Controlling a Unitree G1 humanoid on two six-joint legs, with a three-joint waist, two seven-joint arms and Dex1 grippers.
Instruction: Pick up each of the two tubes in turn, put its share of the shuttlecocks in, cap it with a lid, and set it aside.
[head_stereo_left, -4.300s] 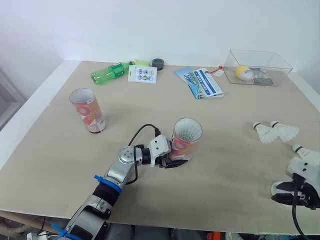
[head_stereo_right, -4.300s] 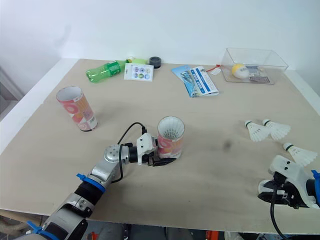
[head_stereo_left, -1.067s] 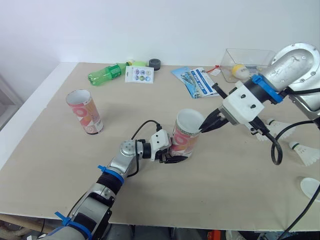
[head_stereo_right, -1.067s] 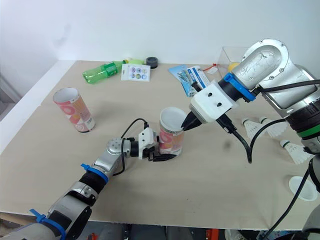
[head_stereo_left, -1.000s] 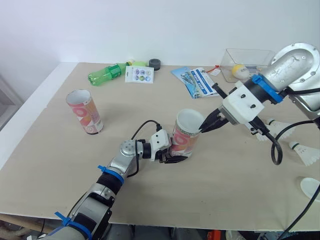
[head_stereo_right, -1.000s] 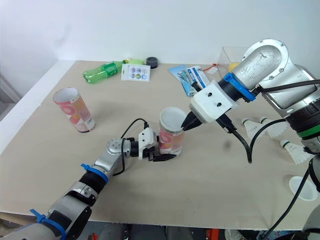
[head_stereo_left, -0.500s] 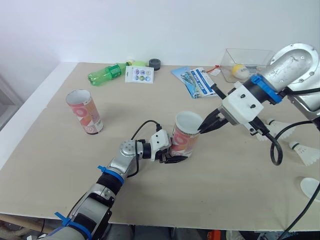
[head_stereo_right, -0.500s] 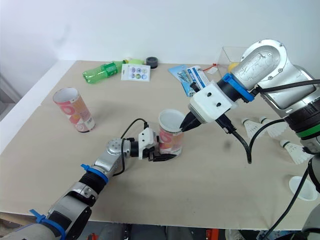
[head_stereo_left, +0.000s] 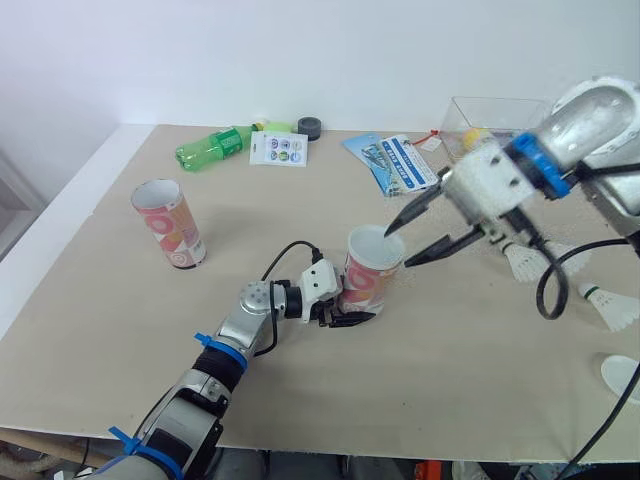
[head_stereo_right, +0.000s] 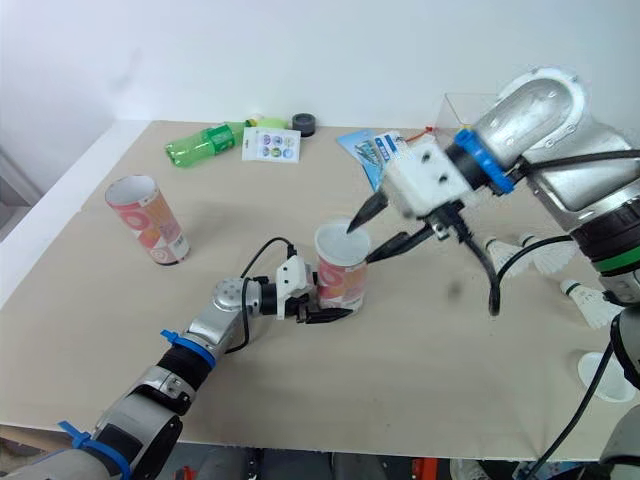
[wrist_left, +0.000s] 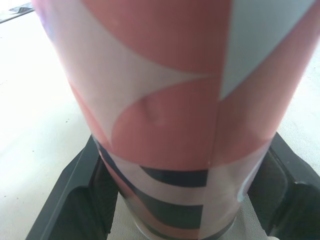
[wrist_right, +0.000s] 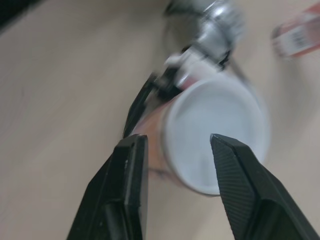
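The desk (head_stereo_left: 450, 350) carries two patterned tubes. The nearer tube (head_stereo_left: 368, 282) stands upright near the centre with a white lid (wrist_right: 215, 135) covering its mouth. The left claw (head_stereo_left: 343, 312) is clamped around its base. The second tube (head_stereo_left: 168, 222) stands well apart toward the left edge, mouth open. The right claw (head_stereo_left: 398, 248) — fingers partly open, gripping nothing — hangs just above the lidded tube. Loose shuttlecocks (head_stereo_left: 525, 262) lie at the right, and a spare lid (head_stereo_left: 622, 375) lies nearer the front edge.
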